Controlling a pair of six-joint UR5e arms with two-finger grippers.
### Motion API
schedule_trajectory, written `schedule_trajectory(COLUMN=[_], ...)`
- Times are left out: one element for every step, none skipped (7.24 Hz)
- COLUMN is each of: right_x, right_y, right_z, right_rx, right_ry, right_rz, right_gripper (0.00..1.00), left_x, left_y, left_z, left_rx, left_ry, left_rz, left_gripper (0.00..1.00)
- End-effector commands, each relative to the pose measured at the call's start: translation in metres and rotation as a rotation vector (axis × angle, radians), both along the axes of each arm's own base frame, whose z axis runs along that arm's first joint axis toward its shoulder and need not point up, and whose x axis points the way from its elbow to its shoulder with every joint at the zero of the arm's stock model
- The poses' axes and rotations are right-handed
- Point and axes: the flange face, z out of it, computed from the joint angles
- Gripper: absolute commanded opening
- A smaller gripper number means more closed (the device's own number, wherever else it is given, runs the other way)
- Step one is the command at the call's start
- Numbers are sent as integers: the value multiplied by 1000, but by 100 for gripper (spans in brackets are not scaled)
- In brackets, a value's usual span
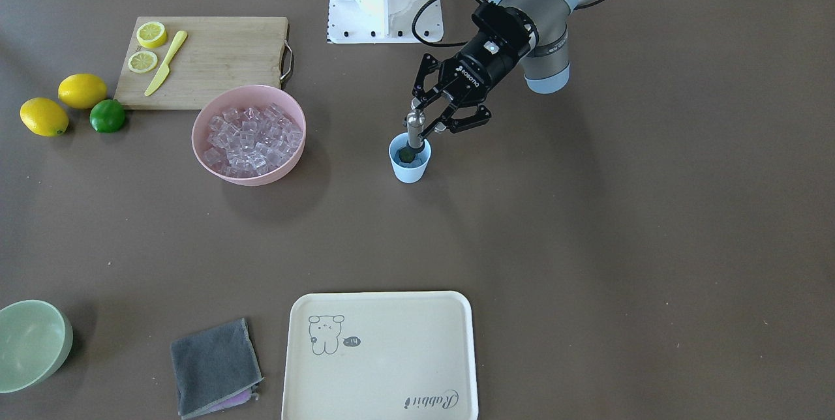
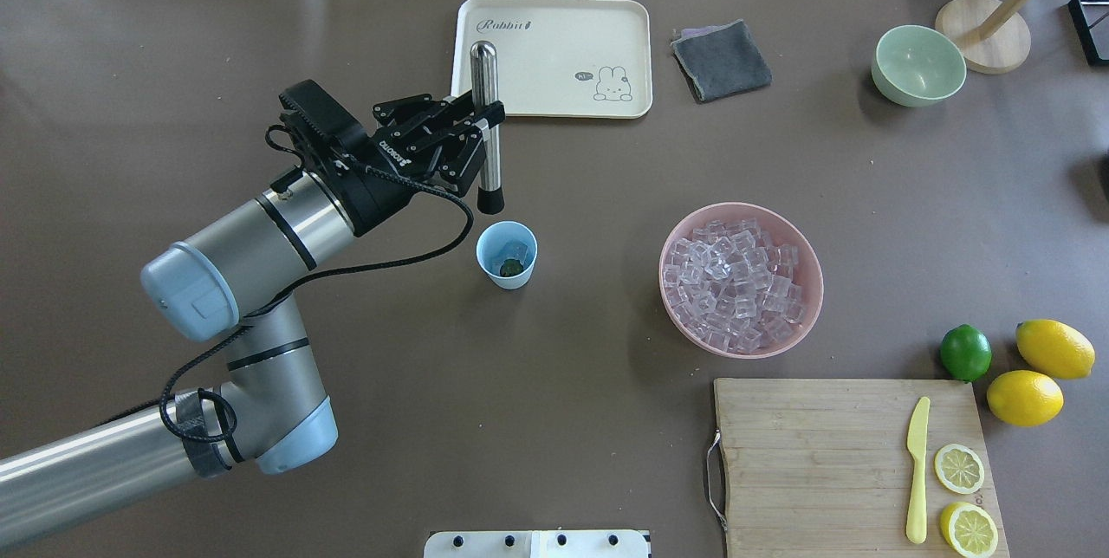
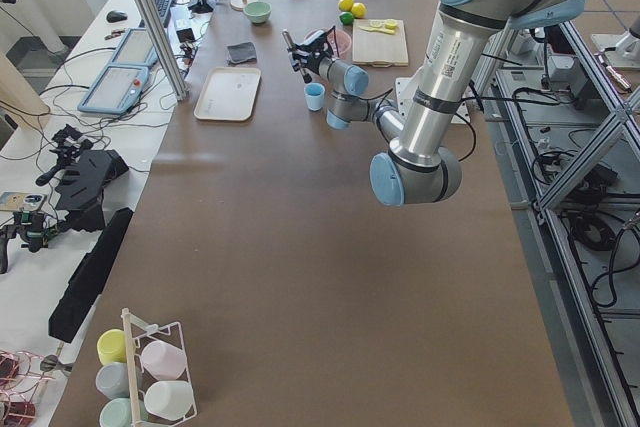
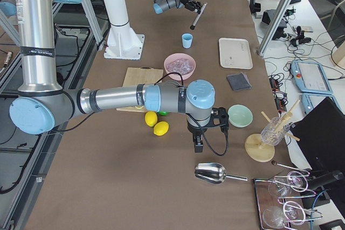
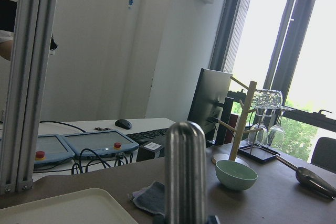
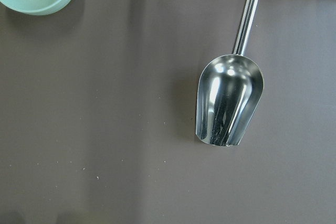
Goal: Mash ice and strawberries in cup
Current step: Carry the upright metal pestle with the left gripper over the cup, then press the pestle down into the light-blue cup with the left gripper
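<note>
The light blue cup (image 2: 506,255) (image 1: 409,159) stands mid-table. At its bottom lie a dark, green-topped strawberry (image 2: 511,266) and a clear ice cube (image 2: 518,247). More ice (image 2: 736,281) (image 1: 251,139) is heaped in the pink bowl (image 2: 801,237). My left gripper (image 2: 487,120) (image 1: 427,121) is shut on a steel muddler (image 2: 487,107) (image 5: 185,171). The muddler is tilted, its black tip (image 2: 491,203) hanging above the cup and clear of it. My right gripper (image 4: 197,143) shows only in the exterior right view, over the table near a steel scoop (image 6: 228,103); it is open.
A cream tray (image 2: 554,99), grey cloth (image 2: 721,60) and pale green bowl (image 2: 918,64) sit along the far side. A cutting board (image 2: 814,454) carries a yellow knife (image 2: 917,467) and lemon slices (image 2: 958,468). Two lemons (image 2: 1027,398) and a lime (image 2: 965,352) lie beside it.
</note>
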Motion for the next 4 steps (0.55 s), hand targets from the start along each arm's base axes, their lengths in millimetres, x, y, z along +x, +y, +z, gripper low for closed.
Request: schedule_trajectory(right_x=[8, 9, 9, 9], right_y=[4, 6, 7, 10], right_z=[1, 4, 4, 7], right_rx=[0, -5, -6, -10], right_ry=[1, 0, 3, 1], right_rz=[15, 18, 17, 17], right_gripper=[100, 100, 100, 100], left_x=[24, 25, 24, 18], left_y=[14, 13, 13, 10], left_z=[22, 20, 14, 8], left_rx=[19, 19, 25, 32], left_ry=[-15, -14, -3, 9], left_rz=[6, 5, 6, -1], left_gripper=[0, 0, 0, 0])
